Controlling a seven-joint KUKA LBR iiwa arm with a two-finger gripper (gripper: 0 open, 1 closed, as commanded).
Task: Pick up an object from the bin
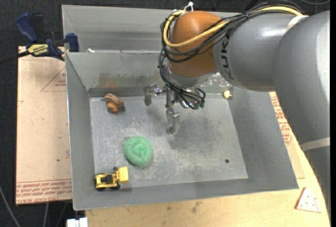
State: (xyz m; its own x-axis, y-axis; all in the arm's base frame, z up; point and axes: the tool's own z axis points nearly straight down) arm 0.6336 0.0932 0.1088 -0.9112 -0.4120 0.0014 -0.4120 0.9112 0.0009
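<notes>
The gripper point(170, 125) hangs low over the middle of the grey bin point(210, 160), its tip near the bare floor just below the frame's centre. The arm point(283, 47) comes in from the upper right. From this angle I cannot tell whether the gripper is open or closed. Nothing can be seen held at its tip, and no object lies directly under it.

4 loose things lie in the bin, three to the left of the gripper in the frame and a small yellow one to its right, by the back wall.
- The nearest is a round green scrubbing pad point(138, 151), below and to the left of the gripper. It lies flat on the floor, near the tip but clearly apart from it.
- A small brown lumpy object point(114, 103) sits to the left and slightly above, close to the back wall and further off than the pad.
- A yellow toy digger point(112, 178) rests in the lower left corner, well apart from the gripper, with its long axis running roughly left to right across the frame.

By my judgement the pad is the likeliest pick. The coming move would be a short shift towards the lower left of the frame, then a descent. Being round, the pad has no long axis, so the wrist should need little or no turning. The digger would need the grip set across its narrow width.
</notes>
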